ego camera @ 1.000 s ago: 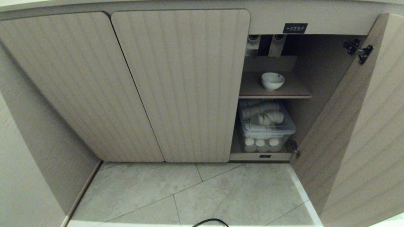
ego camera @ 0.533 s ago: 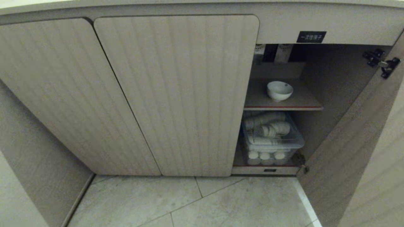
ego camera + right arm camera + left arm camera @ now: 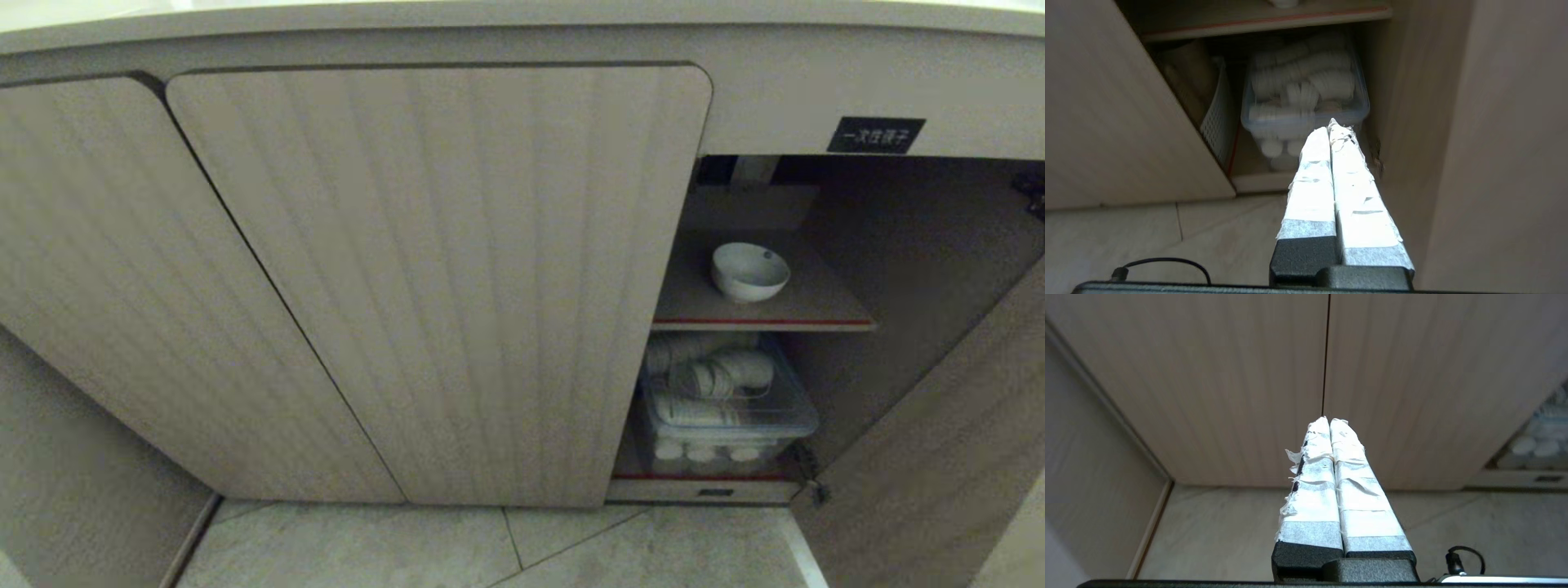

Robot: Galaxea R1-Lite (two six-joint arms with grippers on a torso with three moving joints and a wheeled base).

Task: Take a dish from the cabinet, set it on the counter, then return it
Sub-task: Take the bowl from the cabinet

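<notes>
The dish (image 3: pixel 749 272), a small deep white bowl, sits upright on the red-edged upper shelf (image 3: pixel 763 322) inside the open right bay of the cabinet (image 3: pixel 457 269). A black label (image 3: pixel 875 135) hangs above that bay. Only the counter's front edge (image 3: pixel 522 20) shows along the top of the head view. Neither arm appears in the head view. My left gripper (image 3: pixel 1329 419) is shut and empty, facing the closed ribbed doors. My right gripper (image 3: pixel 1333 124) is shut and empty too, low in front of the open bay, below the shelf.
A clear plastic bin (image 3: pixel 735 404) of stacked white cups fills the lower bay, with a white slotted basket (image 3: pixel 1218 122) beside it. The open door (image 3: pixel 939 457) stands at the right. Tiled floor (image 3: pixel 506 547) lies below, with a black cable (image 3: pixel 1163 263) on it.
The whole head view has shifted: the cabinet now looks larger and sits lower and further right, so the camera has moved closer. The bowl has stayed on its shelf.
</notes>
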